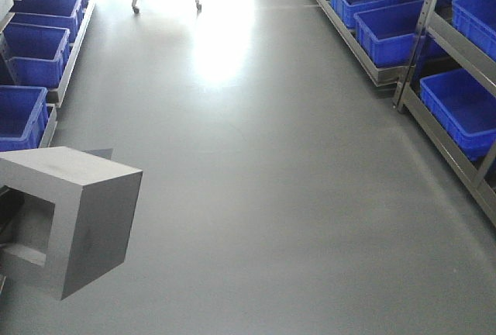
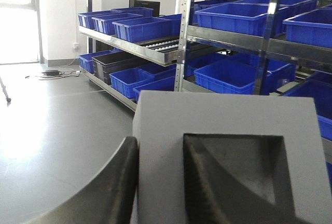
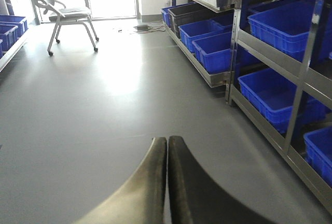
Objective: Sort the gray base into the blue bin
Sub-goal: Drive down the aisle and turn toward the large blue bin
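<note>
While the base is clamped by one wall in the left claw, it should be carried level toward the bin ahead.

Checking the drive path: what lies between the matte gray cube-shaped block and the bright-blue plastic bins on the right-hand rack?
Only bare floor, in the front-facing view, separates the gray block from the blue bins.

the front camera looks from high down an aisle of glossy gray floor, with the matte gray cube-shaped block close before the lens. the left wrist camera sits right behind the left gripper, that block filling the view ahead of the jaws. the right wrist camera looks low past the jaws of the right gripper, along the same floor.
</note>
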